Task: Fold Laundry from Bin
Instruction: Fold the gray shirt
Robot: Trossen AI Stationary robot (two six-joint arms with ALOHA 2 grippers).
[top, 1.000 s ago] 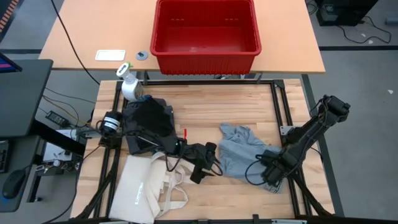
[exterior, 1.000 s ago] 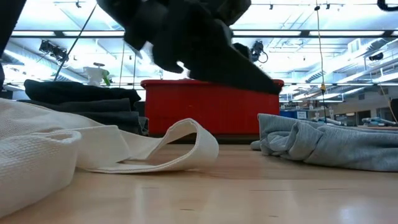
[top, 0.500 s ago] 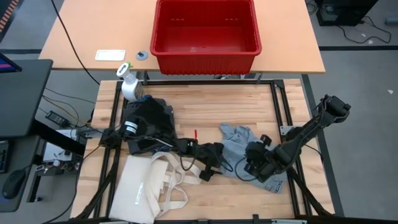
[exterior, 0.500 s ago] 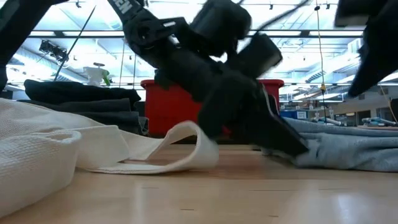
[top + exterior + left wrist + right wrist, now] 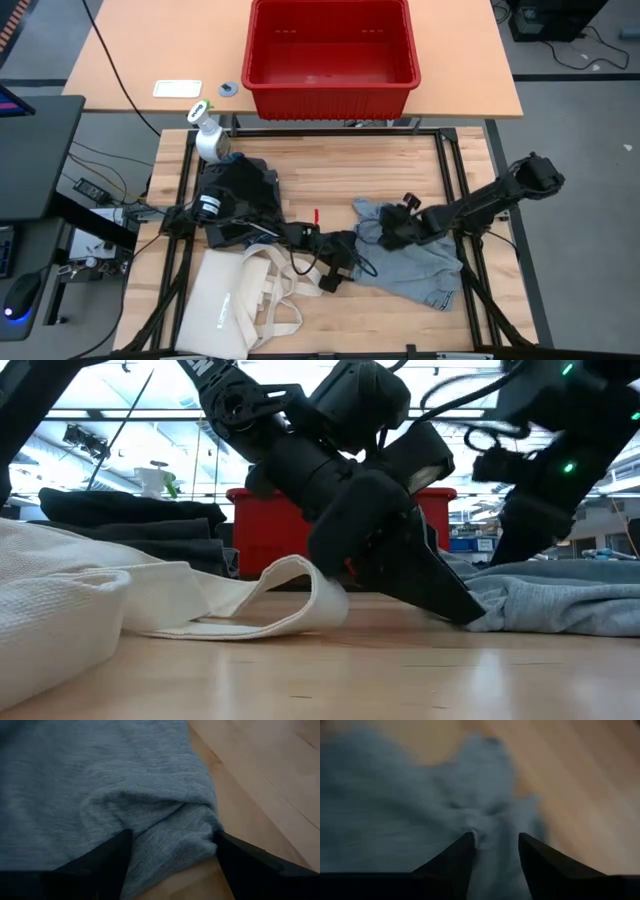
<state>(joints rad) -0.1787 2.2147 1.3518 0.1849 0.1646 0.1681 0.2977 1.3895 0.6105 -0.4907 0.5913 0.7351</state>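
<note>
Wooden table (image 5: pixel 330 165) noted first, work area in the near half. Red bin (image 5: pixel 330 88) is seen at the far centre, empty, so all laundry is taken to be out already. A pile of black garments (image 5: pixel 240 190) is lying at the left, and a cream tote bag (image 5: pixel 225 305) is spread at the near left. The light grey garment (image 5: pixel 415 262) is found right of centre, now drawn flatter and stretched toward the near right than a second ago. The right gripper (image 5: pixel 385 235) has been swung from the garment's near-right edge over to its far-left part; cloth is bunched right at it in the right wrist view, but whether it is clamped cannot be told. The left gripper (image 5: pixel 348 262) has been pushed rightward to the garment's left edge, and its fingers (image 5: pixel 100 862) are spread wide, straddling a fold of the cloth, nothing pinched yet. A white spray bottle (image 5: pixel 207 135) is left standing at the far left. Judged: spreading is underway and folding proper is not begun; a grip on that left fold is likely needed next.
</note>
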